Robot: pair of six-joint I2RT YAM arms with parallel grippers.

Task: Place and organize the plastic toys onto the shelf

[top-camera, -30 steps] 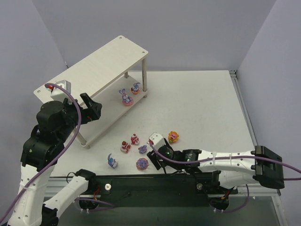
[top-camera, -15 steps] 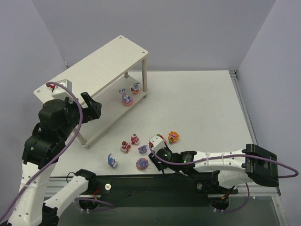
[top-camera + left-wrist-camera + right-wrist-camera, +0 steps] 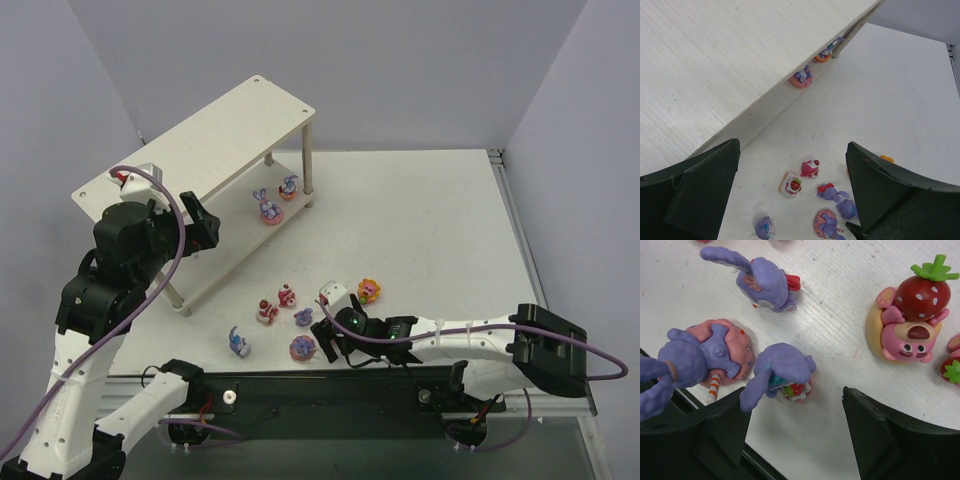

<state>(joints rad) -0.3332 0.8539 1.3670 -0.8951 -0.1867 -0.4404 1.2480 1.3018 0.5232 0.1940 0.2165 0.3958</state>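
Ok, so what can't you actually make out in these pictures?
- Top view: the lower board of the shelf is partly covered by the left arm, so toys behind it would not show.
- Top view: a red thing on the left arm is partly hidden by the arm's cable.
- Right wrist view: a strawberry toy is cut off by the right edge.
- Left wrist view: the orange figure is mostly behind a finger.

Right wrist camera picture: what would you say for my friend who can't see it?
The right gripper, open and empty, hangs over a small purple bunny on the white table. Near it are a bunny on a pink base, another purple bunny and a pink bear wearing a strawberry.
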